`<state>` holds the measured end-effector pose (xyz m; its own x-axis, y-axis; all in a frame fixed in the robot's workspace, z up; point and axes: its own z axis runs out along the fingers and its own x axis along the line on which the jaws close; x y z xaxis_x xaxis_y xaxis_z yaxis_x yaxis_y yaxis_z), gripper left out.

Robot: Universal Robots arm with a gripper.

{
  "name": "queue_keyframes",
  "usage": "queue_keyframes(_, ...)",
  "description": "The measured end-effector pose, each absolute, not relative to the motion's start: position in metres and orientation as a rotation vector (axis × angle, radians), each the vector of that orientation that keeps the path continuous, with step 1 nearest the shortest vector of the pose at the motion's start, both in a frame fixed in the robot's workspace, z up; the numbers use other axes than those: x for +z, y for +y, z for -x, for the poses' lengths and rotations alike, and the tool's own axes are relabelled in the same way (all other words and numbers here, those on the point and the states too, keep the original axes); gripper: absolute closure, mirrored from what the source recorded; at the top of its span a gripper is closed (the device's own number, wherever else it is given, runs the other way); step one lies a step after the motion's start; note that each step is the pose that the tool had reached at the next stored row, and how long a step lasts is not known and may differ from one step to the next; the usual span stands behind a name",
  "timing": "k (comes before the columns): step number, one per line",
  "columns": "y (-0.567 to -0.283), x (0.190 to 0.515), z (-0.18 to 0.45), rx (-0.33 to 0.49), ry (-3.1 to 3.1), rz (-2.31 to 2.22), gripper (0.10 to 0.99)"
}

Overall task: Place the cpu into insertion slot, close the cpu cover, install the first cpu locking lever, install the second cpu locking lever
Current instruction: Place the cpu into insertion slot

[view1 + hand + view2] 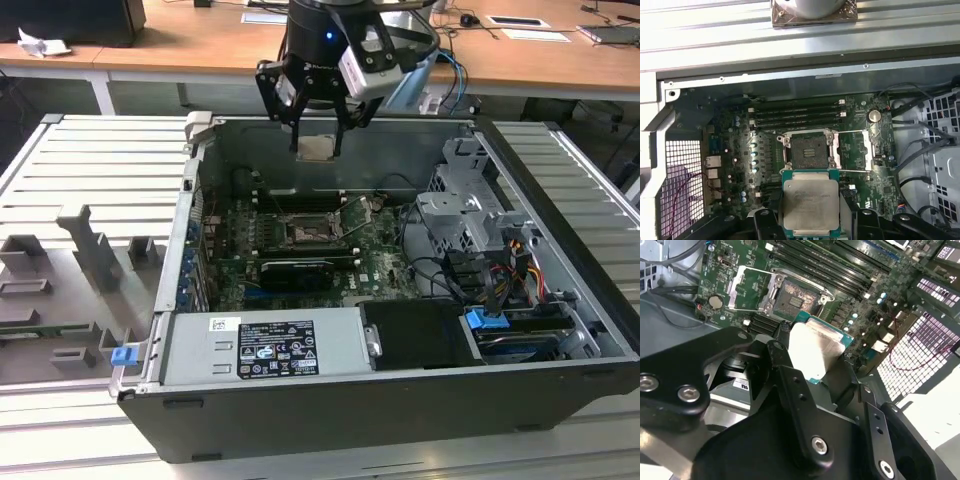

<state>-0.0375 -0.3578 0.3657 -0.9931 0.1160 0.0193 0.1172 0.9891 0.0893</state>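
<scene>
Claw point(318, 135) hangs high over the open computer case point(560, 300), clamped on the cpu point(810, 202) by its edges, metal face toward the wrist. Well below the claw sits the bare socket point(810, 150), the cpu cover point(856, 149) flipped open beside it. The danger, I'd say: a chip pinched only at its edges could tilt or slip and land skewed, bending pins. There's a white label point(275, 348) on the grey box, its print too small to read.

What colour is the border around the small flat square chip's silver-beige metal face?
Teal green, edging the small square cpu; best seen in the first wrist view.
</scene>
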Motion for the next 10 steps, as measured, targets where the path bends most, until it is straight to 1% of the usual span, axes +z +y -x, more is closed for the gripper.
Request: queue_keyframes(10,-0.3578,0.3637,0.0375,-0.141,-3.081,0.587,0.549)
